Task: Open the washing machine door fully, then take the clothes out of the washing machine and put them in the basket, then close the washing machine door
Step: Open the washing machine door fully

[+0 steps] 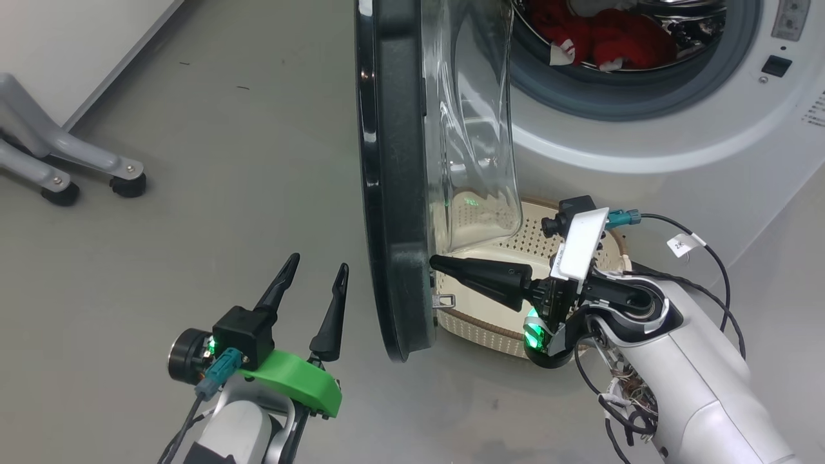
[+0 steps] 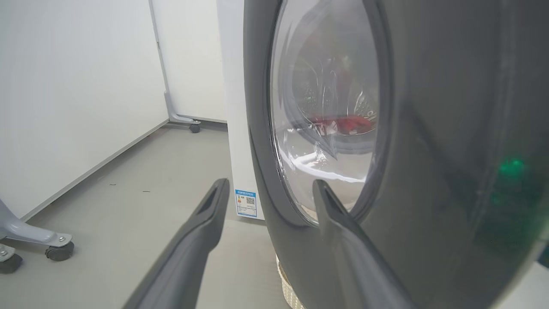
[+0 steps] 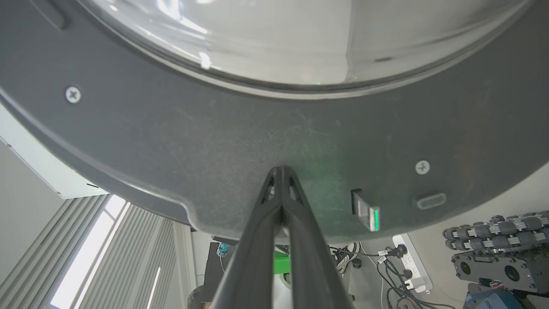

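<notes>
The washing machine door stands open, edge-on to the head view, its glass bowl bulging toward the washing machine. Red clothes lie in the drum. My right gripper is shut, empty, with its tips pressed against the door's inner rim just above the latch. My left gripper hangs open on the door's outer side, a short way from the black rim. The cream basket sits on the floor under the door and right arm, partly hidden.
A grey wheeled stand leg rests on the floor at the far left by the white wall. Open grey floor lies left of the door. A blue-and-white sticker marks the washer's side. A power strip and cables lie behind.
</notes>
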